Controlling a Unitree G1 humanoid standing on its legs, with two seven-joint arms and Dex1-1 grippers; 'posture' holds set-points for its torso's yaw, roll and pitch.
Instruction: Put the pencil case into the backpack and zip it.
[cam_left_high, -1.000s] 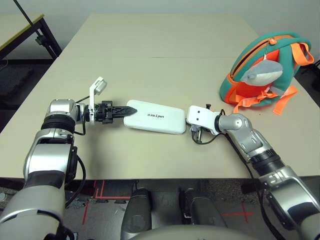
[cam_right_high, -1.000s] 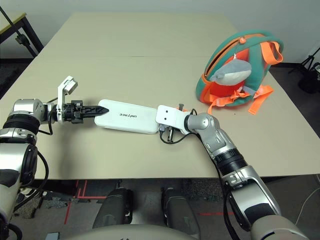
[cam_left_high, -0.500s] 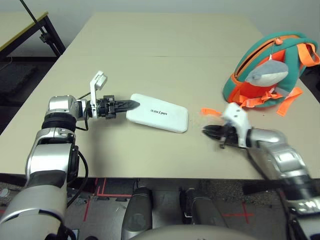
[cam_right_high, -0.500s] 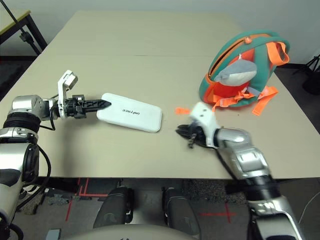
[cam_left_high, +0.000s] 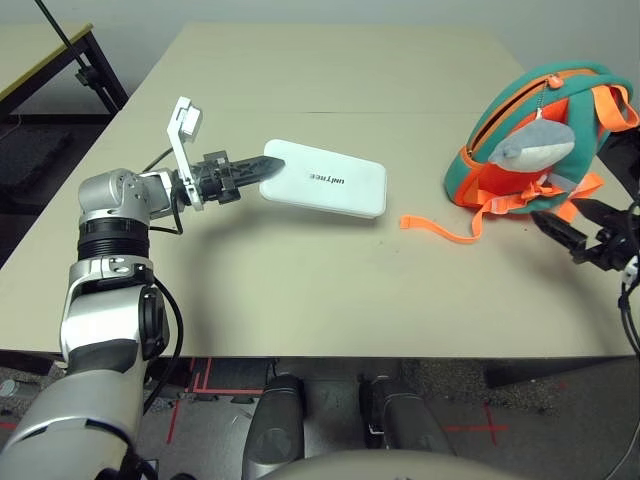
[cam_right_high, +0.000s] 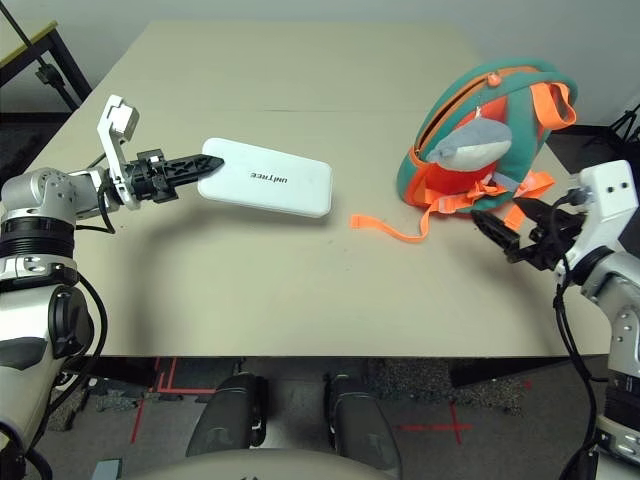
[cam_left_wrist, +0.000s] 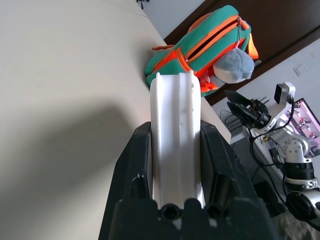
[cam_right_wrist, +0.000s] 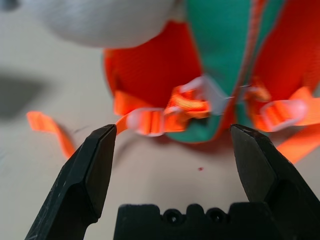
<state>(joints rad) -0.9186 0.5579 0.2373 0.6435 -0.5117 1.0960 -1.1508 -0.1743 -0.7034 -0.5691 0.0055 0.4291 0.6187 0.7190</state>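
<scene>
Pencil case (cam_left_high: 328, 178) is the thing at risk: the left gripper (cam_left_high: 262, 168) clamps only its near short end, black fingers (cam_left_wrist: 220, 165) pressed on either flat face, so the case juts out level over the tabletop (cam_left_high: 300, 290) towards its middle, casting a shadow beneath. With so small a bite on a smooth shell, it looks liable to pivot or slip out if the arm swings quickly. Over the tabletop's right part, the right gripper (cam_right_high: 515, 233) has its fingers spread wide and empty, pointing at the orange straps (cam_right_wrist: 165, 112); it could snag one, such as the loose strap (cam_left_high: 440, 228) trailing across the tabletop, instead of the zipper opening. Farther back by the right edge, the backpack (cam_left_high: 540, 130) leans upright, plush fish charm (cam_left_high: 528, 142) hanging in front of it; an unsteadied bag might tip when the case is pushed in.
</scene>
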